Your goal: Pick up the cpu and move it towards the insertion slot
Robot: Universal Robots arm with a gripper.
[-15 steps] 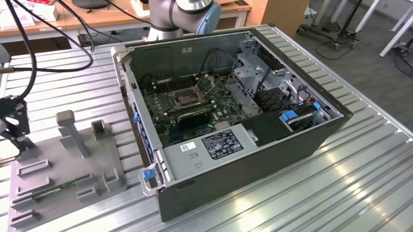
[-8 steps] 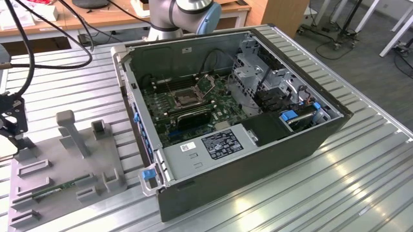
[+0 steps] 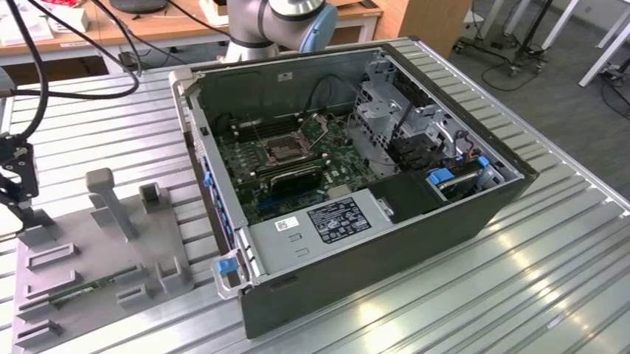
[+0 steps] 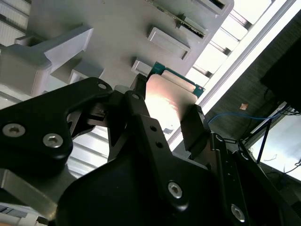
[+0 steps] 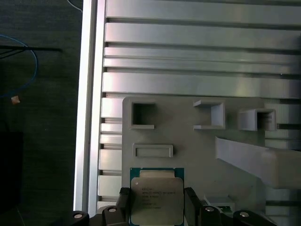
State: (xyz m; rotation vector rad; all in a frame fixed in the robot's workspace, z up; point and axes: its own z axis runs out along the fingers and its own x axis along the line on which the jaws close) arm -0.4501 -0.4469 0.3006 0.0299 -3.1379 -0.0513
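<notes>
The cpu point(image 5: 157, 195), a small square chip with a silvery top and green rim, sits between my gripper's point(image 5: 157, 203) two black fingers point(image 5: 123, 203). Both fingers press against its opposite edges, so the gripper is shut on it. In the second wrist view the cpu point(image 4: 170, 96) glints between the same fingers, over the grey holder tray point(image 4: 108, 33). In the exterior view my gripper point(image 3: 22, 210) hangs over the tray's far corner at that view's left. The insertion slot point(image 3: 286, 152) is the metal-framed square socket on the motherboard inside the open computer case point(image 3: 325, 265), well off towards that view's right.
The grey tray point(image 3: 99, 254) carries upright posts point(image 3: 111, 199), small pockets and a long green memory stick point(image 3: 91, 286). The case's walls, drive cage point(image 3: 389, 122) and power supply point(image 3: 325, 221) surround the motherboard. Black cables point(image 3: 40, 66) hang near the gripper. The table point(image 3: 512, 280) is ribbed metal.
</notes>
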